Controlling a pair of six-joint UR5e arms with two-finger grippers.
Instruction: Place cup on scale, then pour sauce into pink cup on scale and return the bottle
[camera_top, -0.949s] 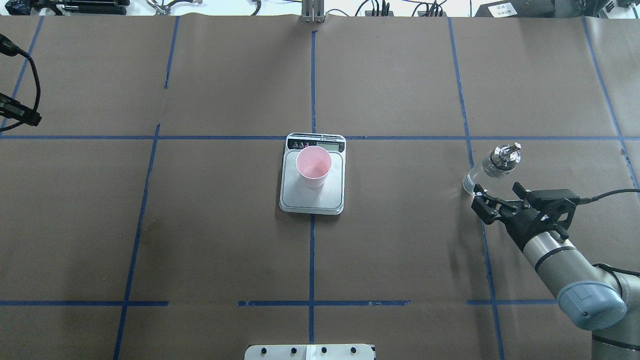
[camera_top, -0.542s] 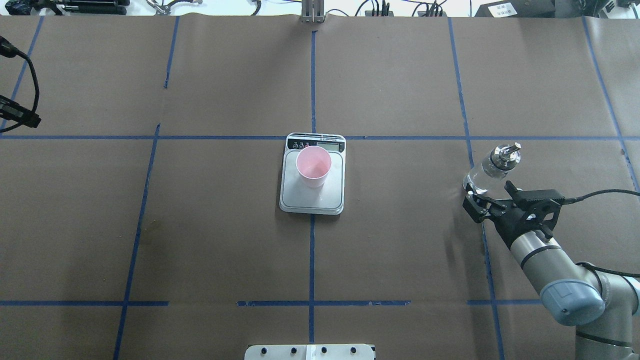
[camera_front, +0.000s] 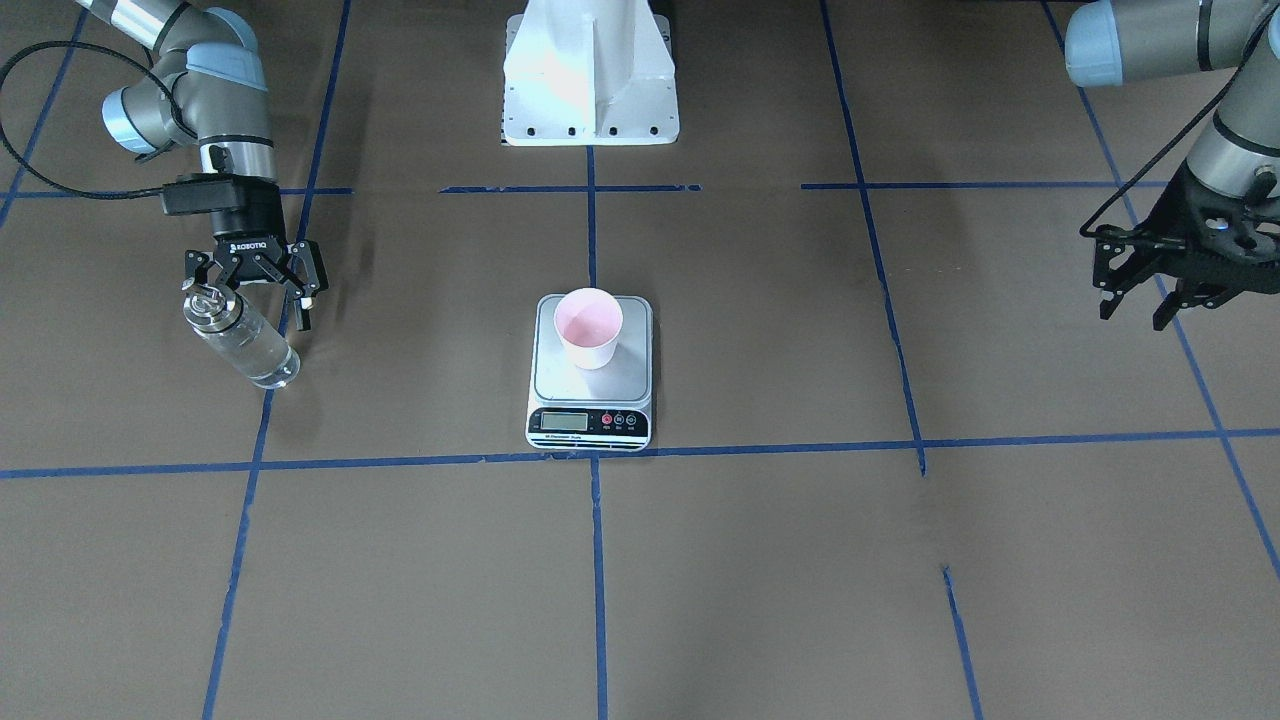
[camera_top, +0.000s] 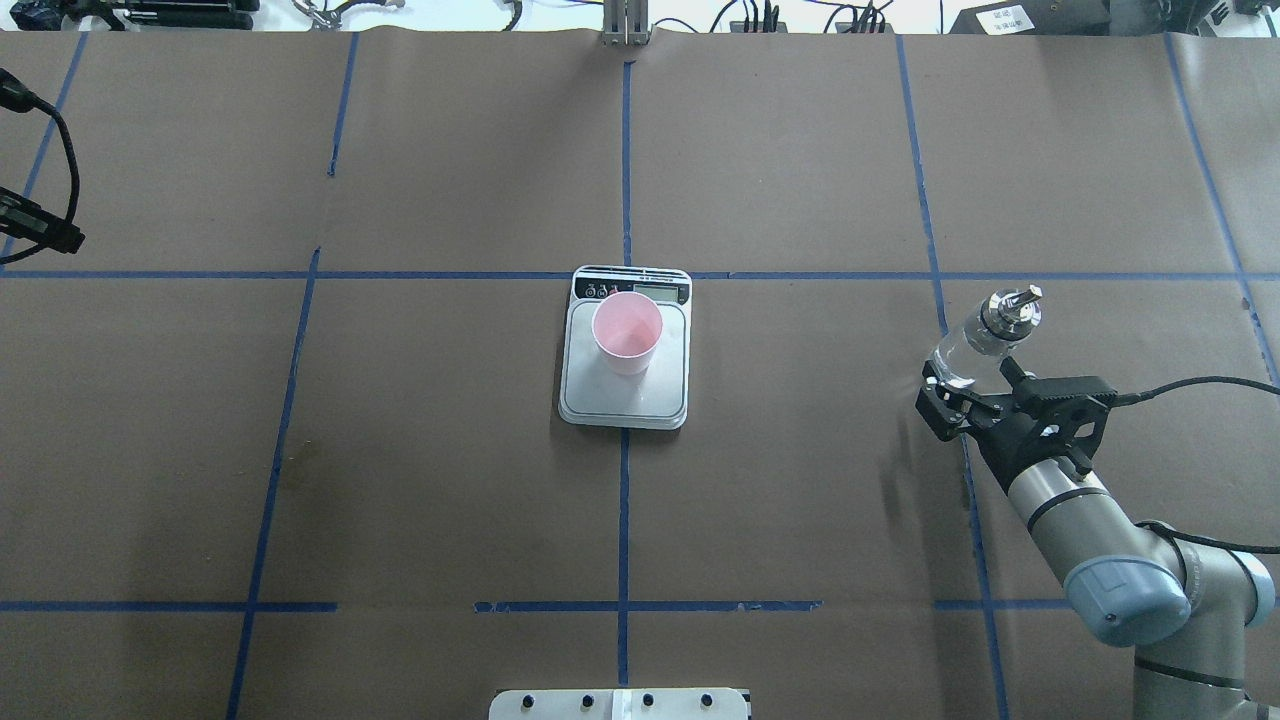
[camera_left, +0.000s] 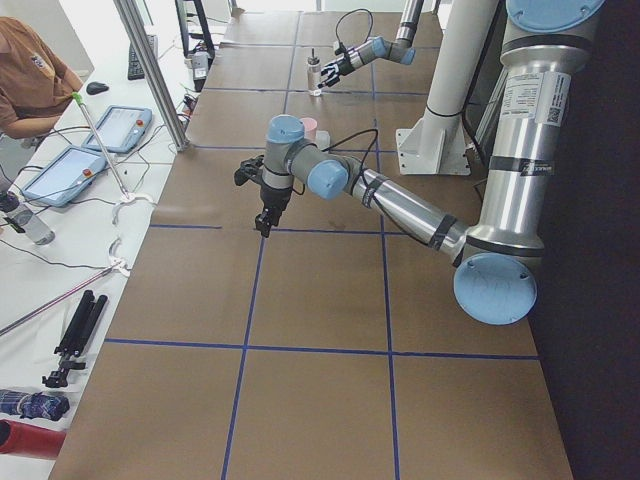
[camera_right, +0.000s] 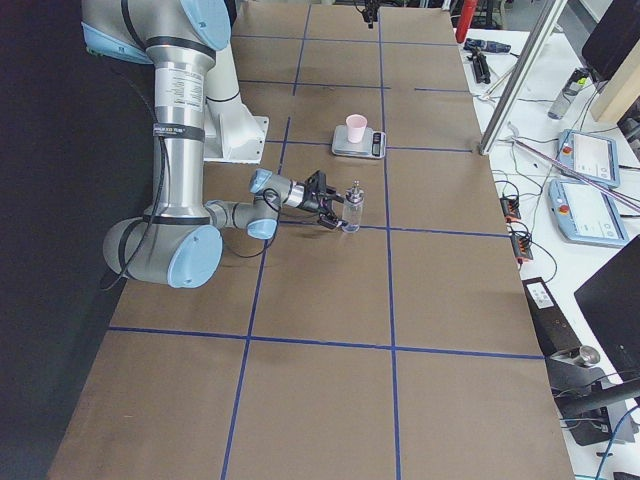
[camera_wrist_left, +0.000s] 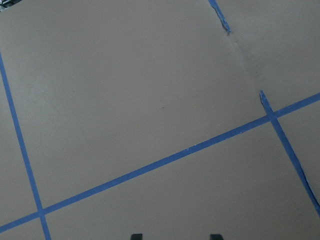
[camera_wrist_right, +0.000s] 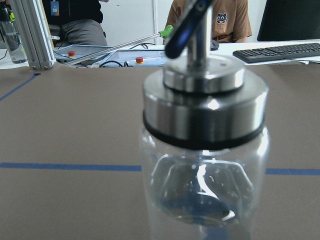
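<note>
Right gripper (camera_top: 970, 382) edged forward (jaws spread); bottle (camera_top: 985, 330) just ahead.

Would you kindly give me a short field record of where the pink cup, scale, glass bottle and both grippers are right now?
silver digital kitchen scale: at the centre of the table
pale pink tapered cup: upright on the scale's plate, looks empty
clear glass bottle with silver spout cap: standing on the table, robot's right side
right gripper: open, jaws just short of the bottle
left gripper: open, holding nothing, above the table
</note>
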